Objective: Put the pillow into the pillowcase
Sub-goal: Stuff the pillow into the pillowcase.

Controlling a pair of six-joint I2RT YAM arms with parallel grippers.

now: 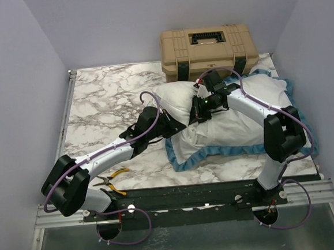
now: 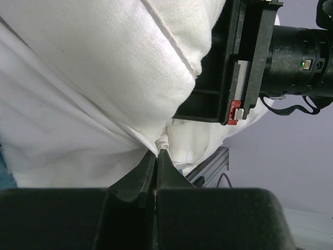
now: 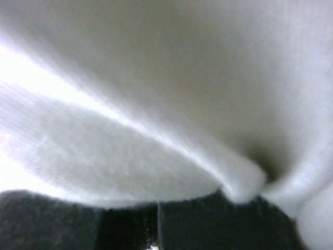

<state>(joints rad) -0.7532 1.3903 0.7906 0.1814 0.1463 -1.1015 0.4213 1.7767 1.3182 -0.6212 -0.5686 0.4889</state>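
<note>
You're clenching the left end effector (image 2: 157, 155) on a white fold at the mouth of the blue-frilled white fabric pillowcase (image 1: 236, 128). The right end effector (image 3: 156, 208) is pinching white cloth too. The plump white stuffed pillow (image 1: 176, 98) is jutting out leftward, its long axis running toward the marble worktop's (image 1: 107, 101) right edge.

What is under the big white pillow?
The pillowcase, white with a blue frill, is spread on the marble table. How far it reaches beneath the pillow is hidden.
</note>
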